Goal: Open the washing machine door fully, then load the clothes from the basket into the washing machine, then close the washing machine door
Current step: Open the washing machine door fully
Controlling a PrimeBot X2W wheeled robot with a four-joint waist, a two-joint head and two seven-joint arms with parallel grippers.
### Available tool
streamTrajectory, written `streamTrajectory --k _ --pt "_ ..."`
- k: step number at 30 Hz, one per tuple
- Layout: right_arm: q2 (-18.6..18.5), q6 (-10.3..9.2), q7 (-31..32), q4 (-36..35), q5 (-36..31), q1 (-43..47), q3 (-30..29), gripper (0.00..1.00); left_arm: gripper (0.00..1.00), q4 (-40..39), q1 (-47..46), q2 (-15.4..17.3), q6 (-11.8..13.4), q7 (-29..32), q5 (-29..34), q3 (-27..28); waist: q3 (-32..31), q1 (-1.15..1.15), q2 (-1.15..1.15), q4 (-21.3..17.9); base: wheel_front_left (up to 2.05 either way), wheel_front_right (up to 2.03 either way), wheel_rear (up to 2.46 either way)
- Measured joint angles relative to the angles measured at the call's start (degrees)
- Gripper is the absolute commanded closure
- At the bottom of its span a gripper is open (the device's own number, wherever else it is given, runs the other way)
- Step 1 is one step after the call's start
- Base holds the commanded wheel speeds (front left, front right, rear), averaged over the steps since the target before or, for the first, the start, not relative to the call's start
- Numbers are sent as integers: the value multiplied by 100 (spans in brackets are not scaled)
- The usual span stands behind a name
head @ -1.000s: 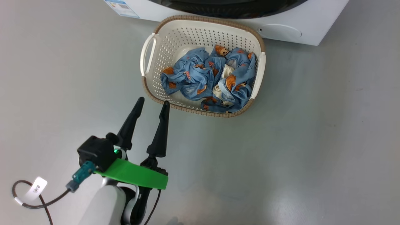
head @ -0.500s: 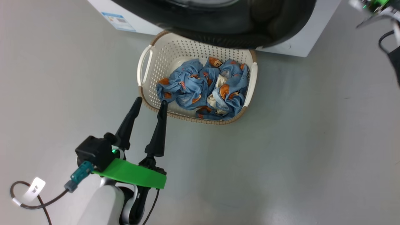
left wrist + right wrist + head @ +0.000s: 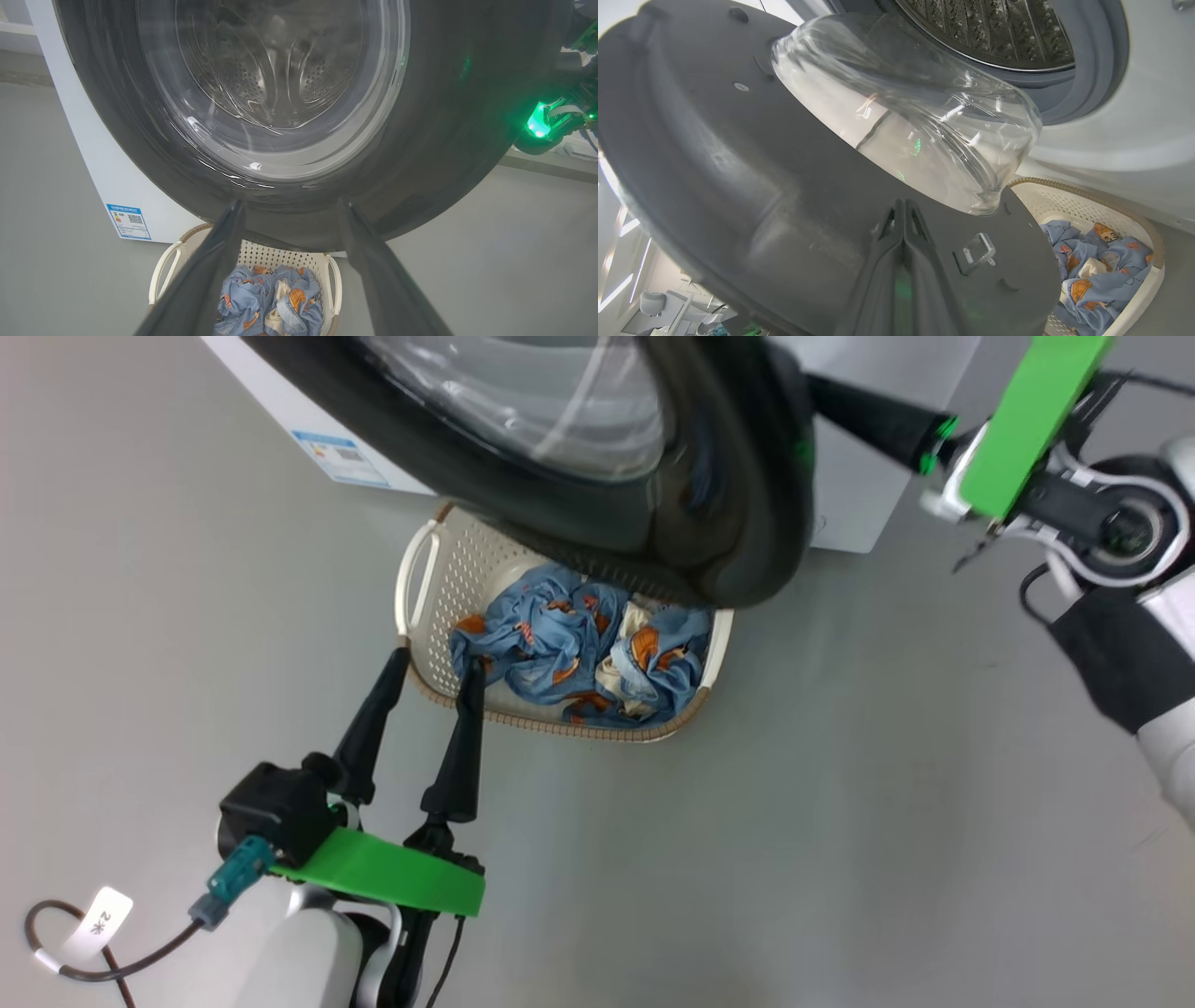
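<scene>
The washing machine door point(image 3: 709, 476) stands partly swung out from the washing machine point(image 3: 859, 495), its black rim and glass bowl point(image 3: 523, 401) overhanging the far end of the basket point(image 3: 560, 726). The basket sits on the grey floor point(image 3: 840, 803) just in front of the machine, and the clothes point(image 3: 551, 644) lie bunched inside it, blue print with some cream cloth.

The right pincer point(image 3: 831, 397) reaches in from the upper right with its fingers pressed together and nothing between them. In the right wrist view its tips lie along the door's dark inner face, near the latch hook point(image 3: 978, 252); whether they touch cannot be told. The steel drum point(image 3: 994, 28) and grey seal point(image 3: 1087, 84) show behind the door.

The left pincer point(image 3: 437, 661) has its fingers spread apart and empty, tips at the basket's near left corner, one each side of the rim. A blue label point(image 3: 341, 457) marks the machine's front.
</scene>
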Motion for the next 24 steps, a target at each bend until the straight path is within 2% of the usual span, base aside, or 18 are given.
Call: streamTrajectory --k 14,24 --pt "227 0 22 -616 47 771 346 100 0 16 461 5 0 0 126 92 -525 0 0 -70 0 0 0" --pt "432 0 36 -890 66 1081 579 100 0 5 612 8 0 0 140 105 -736 0 0 43 0 0 0"
